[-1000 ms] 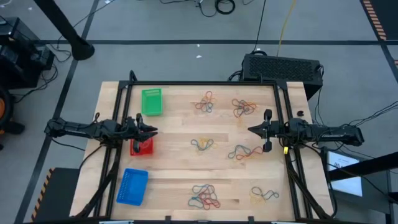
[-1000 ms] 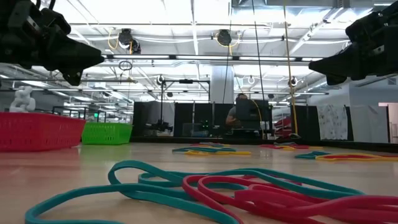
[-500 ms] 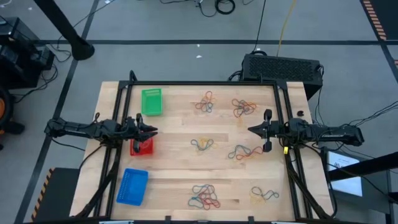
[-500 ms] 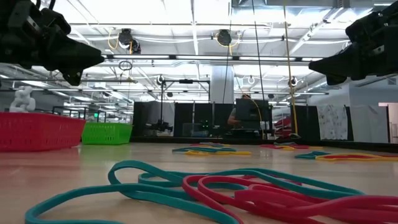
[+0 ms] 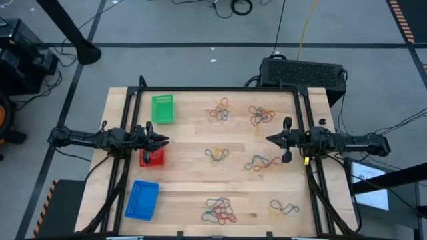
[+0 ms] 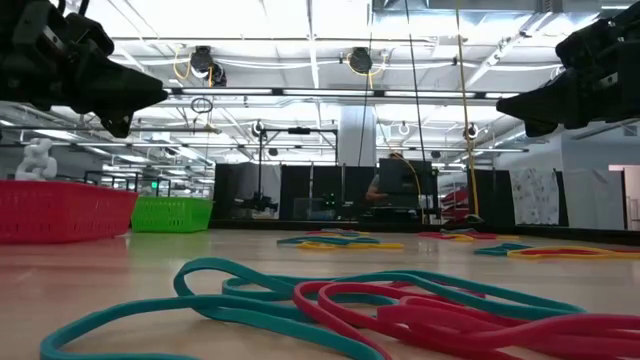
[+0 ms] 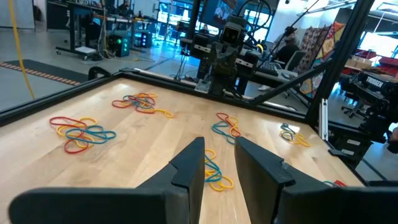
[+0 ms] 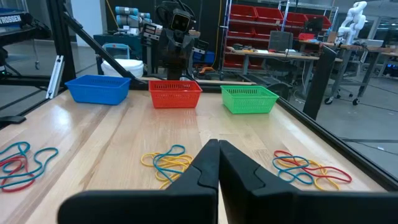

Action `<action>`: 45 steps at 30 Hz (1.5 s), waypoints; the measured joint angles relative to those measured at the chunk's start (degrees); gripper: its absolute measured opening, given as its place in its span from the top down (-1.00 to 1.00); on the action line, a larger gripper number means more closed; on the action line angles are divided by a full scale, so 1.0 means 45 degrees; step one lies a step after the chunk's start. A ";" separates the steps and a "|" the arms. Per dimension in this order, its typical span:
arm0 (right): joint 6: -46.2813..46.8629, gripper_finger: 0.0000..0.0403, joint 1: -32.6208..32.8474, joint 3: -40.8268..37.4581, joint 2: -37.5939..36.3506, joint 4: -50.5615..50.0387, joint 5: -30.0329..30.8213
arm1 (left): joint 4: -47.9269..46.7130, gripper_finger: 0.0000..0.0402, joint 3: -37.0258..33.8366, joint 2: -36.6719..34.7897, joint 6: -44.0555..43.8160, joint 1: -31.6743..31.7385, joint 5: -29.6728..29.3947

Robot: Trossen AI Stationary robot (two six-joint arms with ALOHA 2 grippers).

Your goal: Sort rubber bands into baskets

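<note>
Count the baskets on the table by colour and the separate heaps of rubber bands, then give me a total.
Green basket: 1
Red basket: 1
Blue basket: 1
Heaps of rubber bands: 6
Total: 9

Six tangled clusters of red, blue, yellow and green rubber bands [image 5: 220,110] are spread flat over the middle and right of the wooden table, while the green basket [image 5: 162,109], red basket [image 5: 153,157] and blue basket [image 5: 141,199] are lined up along its left side.
</note>
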 joint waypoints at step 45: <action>0.2450 0.93 0.0005 0.2697 0.4082 0.0712 0.0666 | 0.0302 0.53 0.5681 0.7961 0.1588 0.1185 -0.0795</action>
